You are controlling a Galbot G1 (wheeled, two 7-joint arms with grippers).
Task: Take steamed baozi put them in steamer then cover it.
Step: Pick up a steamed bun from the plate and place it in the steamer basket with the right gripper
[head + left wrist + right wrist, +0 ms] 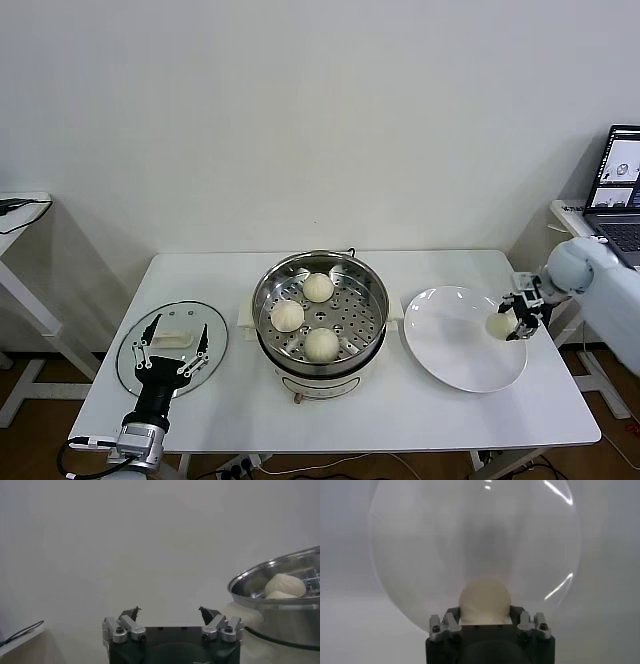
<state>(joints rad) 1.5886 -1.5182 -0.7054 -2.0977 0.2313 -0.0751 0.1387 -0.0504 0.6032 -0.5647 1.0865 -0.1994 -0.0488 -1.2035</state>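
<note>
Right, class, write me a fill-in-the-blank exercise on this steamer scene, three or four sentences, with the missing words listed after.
1. The steamer already holds ____ baozi.
2. The right pincer is shut on the last baozi, over the white ____.
3. The glass cover lies on the table to the steamer's ____ side.
4. The left pincer, hovering over the cover, is ____.

Missing words: three; plate; left; open

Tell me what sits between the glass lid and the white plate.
In the head view, the steamer with three baozi stands between the lid and plate.
</note>
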